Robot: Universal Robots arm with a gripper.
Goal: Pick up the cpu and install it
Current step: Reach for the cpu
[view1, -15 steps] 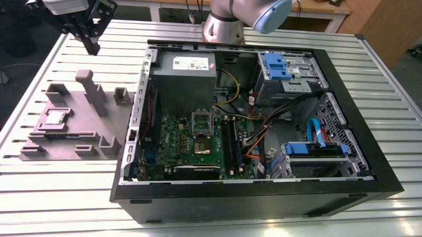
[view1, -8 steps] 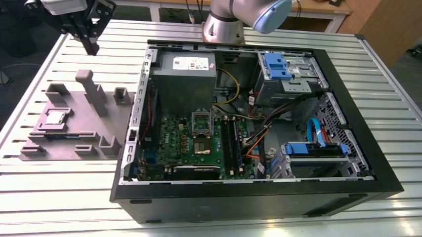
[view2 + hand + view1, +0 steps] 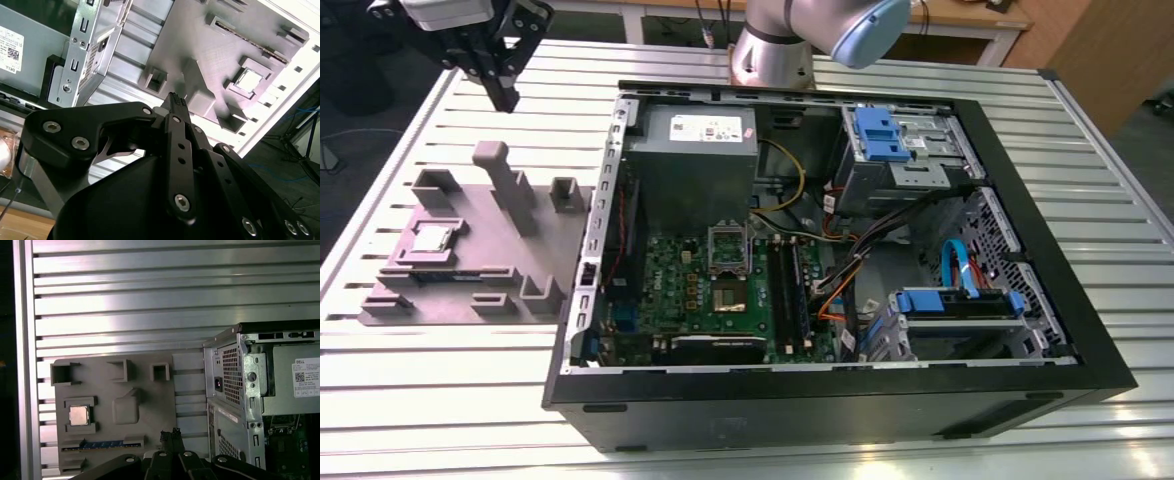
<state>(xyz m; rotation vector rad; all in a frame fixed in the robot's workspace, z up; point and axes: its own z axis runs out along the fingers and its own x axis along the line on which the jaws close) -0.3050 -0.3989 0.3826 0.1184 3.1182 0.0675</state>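
Gripper (image 3: 175, 99): black linkages and fingers sit closest to the lens in both wrist views (image 3: 170, 434); the fingertips are pressed together with nothing between them.
Gripper position: in the exterior view (image 3: 504, 98) it hangs over the far corner of the table on the exterior view's left, fingers pointing down, beyond the grey fixture and well apart from the cpu.
Cpu (image 3: 431, 238): a small silver square lying flat in a square recess of the grey fixture (image 3: 520, 250) – outside the computer case and untouched. It appears in both wrist views (image 3: 79, 415) (image 3: 248, 80).
Grey fixture: a moulded block with raised posts and pockets (image 3: 185, 385), resting on the table just beside the case, on the exterior view's left of it.
Memory stick (image 3: 100, 444): a long strip lying in a slot of the fixture near the cpu.
Computer case (image 3: 854, 405): black, lying on its side with the panel off – a green motherboard (image 3: 680, 290) on its floor and a grey power supply (image 3: 694, 150) with a white label at the far end.
Table (image 3: 440, 400): slatted aluminium.
Arm (image 3: 781, 50): its silver and blue base stands behind the case.
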